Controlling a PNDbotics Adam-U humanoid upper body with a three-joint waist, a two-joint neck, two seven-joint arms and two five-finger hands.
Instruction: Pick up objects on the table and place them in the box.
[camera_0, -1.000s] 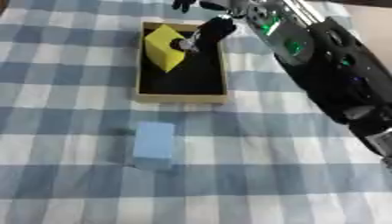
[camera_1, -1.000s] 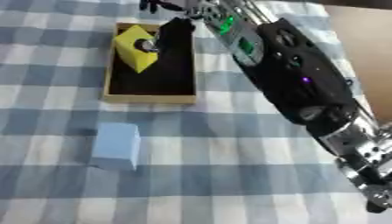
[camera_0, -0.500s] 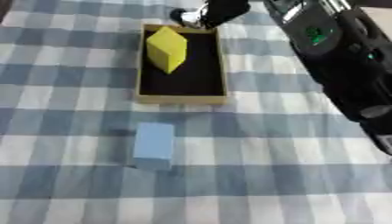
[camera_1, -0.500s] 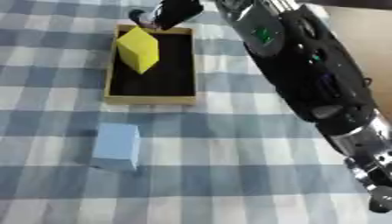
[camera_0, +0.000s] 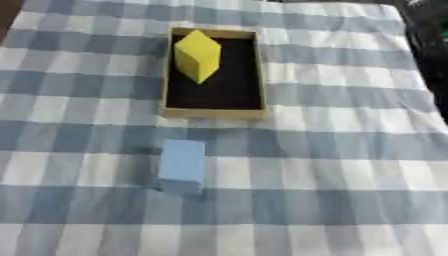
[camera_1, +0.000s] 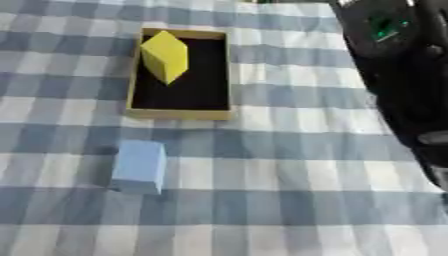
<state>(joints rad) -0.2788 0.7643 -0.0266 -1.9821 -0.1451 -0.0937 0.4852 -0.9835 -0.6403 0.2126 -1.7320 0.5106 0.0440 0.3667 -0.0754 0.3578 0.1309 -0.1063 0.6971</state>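
A shallow box (camera_0: 213, 112) with tan walls and a black floor lies on the bench (camera_0: 350, 150), which is covered by a blue-and-white checked cloth. In the left eye view the box sits toward twelve o'clock from the picture's middle, its long sides running toward and away from the robot.

Inside the box, at its far left end — about eleven o'clock within the compartment — is a yellow block (camera_0: 197, 55). It is tilted, one corner pointing up, and it leans toward the box's left wall; whether it touches that wall cannot be told.

A light blue block (camera_0: 183, 166) rests on the cloth outside the box, at six o'clock from it and a little to the left, clearly apart from the near wall. It lies flat with its long side roughly in line with the box's long sides.

The robot's right arm (camera_1: 398, 65) — black, with a small green marking near its top — fills the right eye view from one to four o'clock, over the cloth's right side and well apart from both blocks. Neither hand shows in either view, so nothing can be said of the fingers.
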